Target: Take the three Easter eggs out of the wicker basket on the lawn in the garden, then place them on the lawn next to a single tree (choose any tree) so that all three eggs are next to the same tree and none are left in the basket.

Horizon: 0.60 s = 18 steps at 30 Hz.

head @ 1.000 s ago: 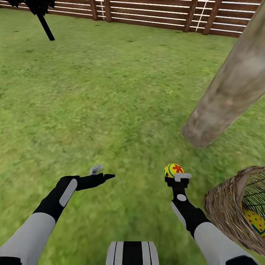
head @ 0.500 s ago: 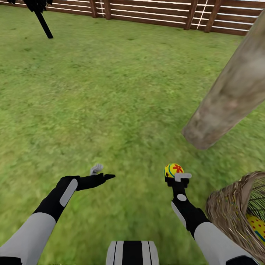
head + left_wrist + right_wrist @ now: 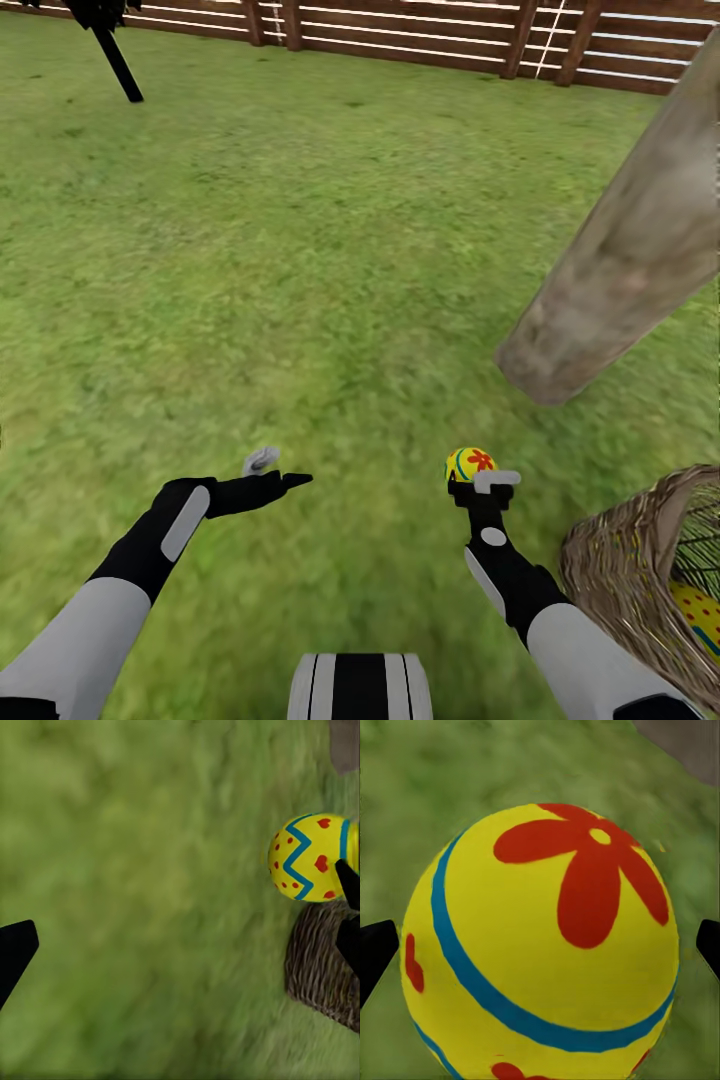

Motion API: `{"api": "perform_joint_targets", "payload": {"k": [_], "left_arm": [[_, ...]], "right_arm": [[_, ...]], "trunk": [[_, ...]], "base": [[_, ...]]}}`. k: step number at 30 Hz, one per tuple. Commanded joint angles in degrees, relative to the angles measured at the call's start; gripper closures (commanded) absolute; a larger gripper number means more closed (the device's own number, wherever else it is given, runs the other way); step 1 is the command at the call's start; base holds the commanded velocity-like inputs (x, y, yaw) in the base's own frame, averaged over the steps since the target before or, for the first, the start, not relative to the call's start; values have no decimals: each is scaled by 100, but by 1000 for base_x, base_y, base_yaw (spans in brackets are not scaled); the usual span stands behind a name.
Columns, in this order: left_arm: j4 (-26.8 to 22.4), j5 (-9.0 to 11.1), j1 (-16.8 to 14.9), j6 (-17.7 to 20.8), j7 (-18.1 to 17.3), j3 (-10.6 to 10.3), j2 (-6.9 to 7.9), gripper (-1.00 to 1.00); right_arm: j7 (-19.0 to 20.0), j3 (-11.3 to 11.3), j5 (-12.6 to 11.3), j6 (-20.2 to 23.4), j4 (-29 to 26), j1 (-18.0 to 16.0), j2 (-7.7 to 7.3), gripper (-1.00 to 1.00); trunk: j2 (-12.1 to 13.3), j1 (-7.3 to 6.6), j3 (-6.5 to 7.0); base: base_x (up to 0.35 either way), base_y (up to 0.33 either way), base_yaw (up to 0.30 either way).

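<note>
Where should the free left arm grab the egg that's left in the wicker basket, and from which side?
Grip the egg across its rounded middle, fingers on opposite sides, where the curve is widest. Come in through the wicker basket's open mouth, since the woven wall hides everything but the egg's top. The left gripper is open and empty; the right gripper has just let go of a flowered egg.
</note>
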Motion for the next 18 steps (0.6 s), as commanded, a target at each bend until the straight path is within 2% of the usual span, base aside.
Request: {"api": "perform_joint_targets", "payload": {"k": [1,18], "left_arm": [[-2,22,-2,32,-1,-10,9,-100],[-2,-3,-2,35,40,-15,4,-100]], "right_arm": [[-37,39,-50,-32,5,-4,-4,-100],[-160,38,-66,6,-150,-4,1,-100]], "trunk": [[0,-3,19],[23,-47,396]], "base": [[0,0,0],[0,0,0]]}}
